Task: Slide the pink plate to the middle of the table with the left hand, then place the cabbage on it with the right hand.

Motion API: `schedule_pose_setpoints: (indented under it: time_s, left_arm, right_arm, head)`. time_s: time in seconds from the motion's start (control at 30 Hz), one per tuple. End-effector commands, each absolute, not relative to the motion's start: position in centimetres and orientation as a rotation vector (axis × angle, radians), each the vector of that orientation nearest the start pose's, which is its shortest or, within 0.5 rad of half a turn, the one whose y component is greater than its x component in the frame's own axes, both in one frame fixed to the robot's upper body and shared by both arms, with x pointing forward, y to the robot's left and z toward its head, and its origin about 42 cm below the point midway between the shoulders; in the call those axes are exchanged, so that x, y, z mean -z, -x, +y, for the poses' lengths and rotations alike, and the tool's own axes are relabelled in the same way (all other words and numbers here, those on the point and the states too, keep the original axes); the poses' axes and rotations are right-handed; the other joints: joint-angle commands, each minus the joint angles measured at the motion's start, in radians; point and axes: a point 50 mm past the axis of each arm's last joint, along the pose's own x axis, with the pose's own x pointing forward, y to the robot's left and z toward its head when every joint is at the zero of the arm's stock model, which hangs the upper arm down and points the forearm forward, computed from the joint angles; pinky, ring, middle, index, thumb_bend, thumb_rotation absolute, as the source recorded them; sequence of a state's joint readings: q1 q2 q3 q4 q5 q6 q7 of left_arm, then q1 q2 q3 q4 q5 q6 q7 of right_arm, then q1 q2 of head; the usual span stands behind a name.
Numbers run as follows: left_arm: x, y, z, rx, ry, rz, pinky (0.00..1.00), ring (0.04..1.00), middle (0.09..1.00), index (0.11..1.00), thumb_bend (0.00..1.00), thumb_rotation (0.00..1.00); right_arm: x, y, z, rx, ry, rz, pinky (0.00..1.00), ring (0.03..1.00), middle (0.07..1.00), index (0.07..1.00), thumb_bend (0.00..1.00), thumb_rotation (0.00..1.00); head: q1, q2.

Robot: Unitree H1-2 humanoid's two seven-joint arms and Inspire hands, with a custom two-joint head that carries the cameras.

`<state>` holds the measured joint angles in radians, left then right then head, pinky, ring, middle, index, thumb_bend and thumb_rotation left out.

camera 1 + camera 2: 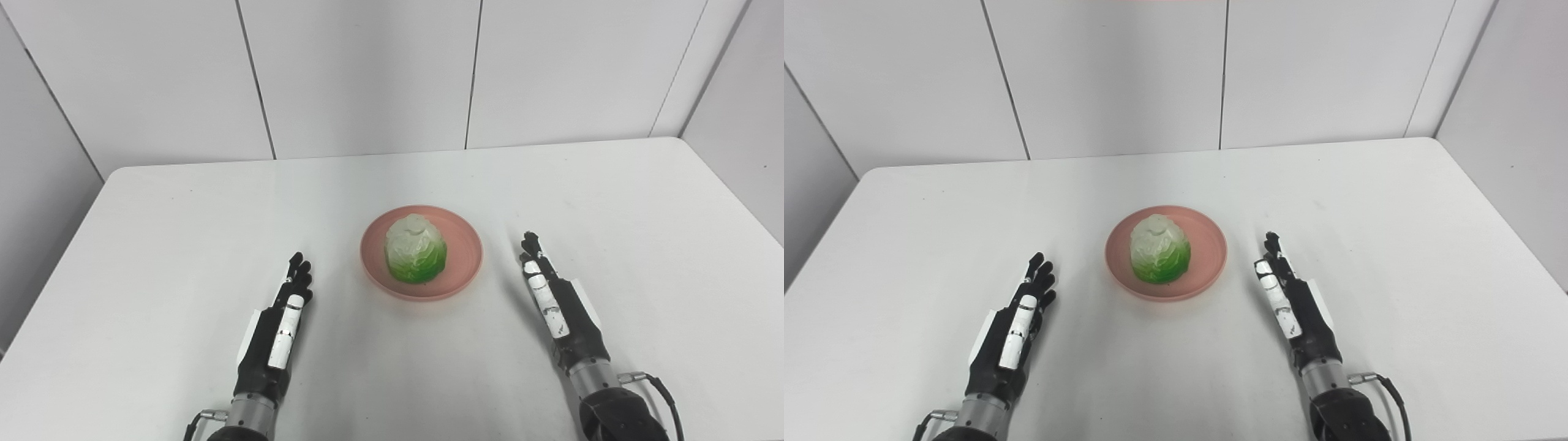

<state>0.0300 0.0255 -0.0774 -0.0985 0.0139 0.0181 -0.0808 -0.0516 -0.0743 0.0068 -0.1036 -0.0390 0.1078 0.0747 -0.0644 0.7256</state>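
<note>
The cabbage (415, 250) sits on the pink plate (463, 264), midway between the table (184, 233) side edges. The left hand (278, 331) and right hand (554, 300) lie flat, fingers extended, holding nothing. Risk: either hand clips the plate rim on lifting, shifting it off-centre.

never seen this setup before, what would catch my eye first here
The green and white cabbage stands out first, sitting on the pink plate near the middle of the white table. Next come the two black robot hands: the left robot hand and the right robot hand lie open on either side of the plate, both clear of it and holding nothing.
</note>
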Motion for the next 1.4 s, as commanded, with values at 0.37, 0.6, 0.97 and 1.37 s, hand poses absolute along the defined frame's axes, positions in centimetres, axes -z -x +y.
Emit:
schedule_pose_setpoints:
  time_s: [0.37, 0.6, 0.97, 1.37]
  left_arm:
    - [-11.47, -28.52, 19.89, 0.148, -0.038, -0.067, 1.0, 1.0, 1.0, 1.0, 0.41, 1.0]
    - [-11.43, -28.78, 19.84, 0.156, -0.044, -0.075, 1.0, 1.0, 1.0, 1.0, 0.41, 1.0]
    - [-11.31, -28.89, 19.78, 0.165, -0.031, -0.067, 1.0, 1.0, 1.0, 1.0, 0.4, 1.0]
    - [-11.2, -28.92, 19.59, 0.16, -0.041, -0.057, 1.0, 1.0, 1.0, 1.0, 0.39, 1.0]
  right_arm:
    - [-14.58, -30.61, -21.69, -0.119, 0.114, -0.098, 1.0, 1.0, 1.0, 1.0, 0.4, 1.0]
    - [-14.47, -30.68, -21.79, -0.134, 0.124, -0.095, 1.0, 1.0, 1.0, 1.0, 0.35, 1.0]
    - [-14.08, -30.75, -21.97, -0.138, 0.124, -0.097, 1.0, 1.0, 1.0, 1.0, 0.35, 1.0]
    - [-14.23, -30.79, -22.11, -0.149, 0.137, -0.094, 1.0, 1.0, 0.997, 0.996, 0.32, 1.0]
  head:
    - [0.002, -0.004]
    - [0.01, -0.01]
    - [0.01, -0.016]
    - [0.007, -0.02]
